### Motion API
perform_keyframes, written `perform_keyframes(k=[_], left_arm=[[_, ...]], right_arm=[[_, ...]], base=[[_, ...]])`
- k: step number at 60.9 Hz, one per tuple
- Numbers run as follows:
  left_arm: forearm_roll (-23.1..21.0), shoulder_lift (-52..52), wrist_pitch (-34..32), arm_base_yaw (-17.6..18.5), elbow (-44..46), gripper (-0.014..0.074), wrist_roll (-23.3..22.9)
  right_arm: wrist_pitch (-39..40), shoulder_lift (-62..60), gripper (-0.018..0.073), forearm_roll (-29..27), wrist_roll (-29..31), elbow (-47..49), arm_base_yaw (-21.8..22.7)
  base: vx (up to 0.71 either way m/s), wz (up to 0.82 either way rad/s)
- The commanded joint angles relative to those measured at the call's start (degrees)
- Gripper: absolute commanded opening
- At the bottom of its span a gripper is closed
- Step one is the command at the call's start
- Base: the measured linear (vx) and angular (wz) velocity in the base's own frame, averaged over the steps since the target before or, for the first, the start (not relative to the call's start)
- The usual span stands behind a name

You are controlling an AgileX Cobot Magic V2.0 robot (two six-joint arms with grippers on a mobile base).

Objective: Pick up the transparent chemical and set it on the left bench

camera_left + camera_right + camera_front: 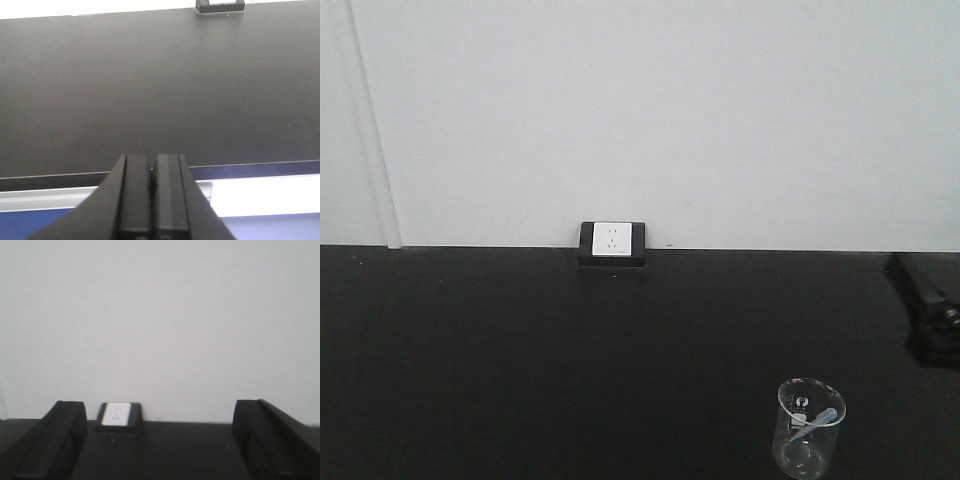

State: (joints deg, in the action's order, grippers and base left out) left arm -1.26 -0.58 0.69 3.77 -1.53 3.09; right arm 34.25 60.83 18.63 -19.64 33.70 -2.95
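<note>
Front view: you have a matte black desk point(470, 360) under a white wall point(650, 100), with a socket point(613, 241) at 12 o'clock. The clear beaker point(810, 428), holding a pale stick point(817, 418), stands upright on the desk at 5 o'clock. Left wrist: your left gripper point(152, 172) is clenched on nothing. Right wrist: your right gripper point(160, 412) is released.

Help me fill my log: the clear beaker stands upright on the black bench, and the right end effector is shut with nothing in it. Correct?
Not quite. The right end effector is open wide, with nothing in it, as the right wrist view shows. The clear beaker does stand upright on the black bench.
</note>
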Motion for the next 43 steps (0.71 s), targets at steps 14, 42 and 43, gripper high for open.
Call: perform_keyframes(k=[14,42,43], left_arm=[[0.0,-1.1,-4.5,0.1,-0.9,-0.0003,-0.4],[0.0,-1.1,-4.5,0.1,-0.9,-0.0003,-0.4],[0.0,-1.1,-4.5,0.1,-0.9,-0.0003,-0.4]], right_arm=[[15.4,15.1,0.0541,6.5,3.5,2.1,-2.7],[34.7,36.1,0.0541,-3.1,6.9,2.1,-2.7],[35.2,36.4,0.0541,-3.3,7.3,2.1,-2.7]], base=[[0.0,0.0],[0.0,0.0],[0.0,0.0]])
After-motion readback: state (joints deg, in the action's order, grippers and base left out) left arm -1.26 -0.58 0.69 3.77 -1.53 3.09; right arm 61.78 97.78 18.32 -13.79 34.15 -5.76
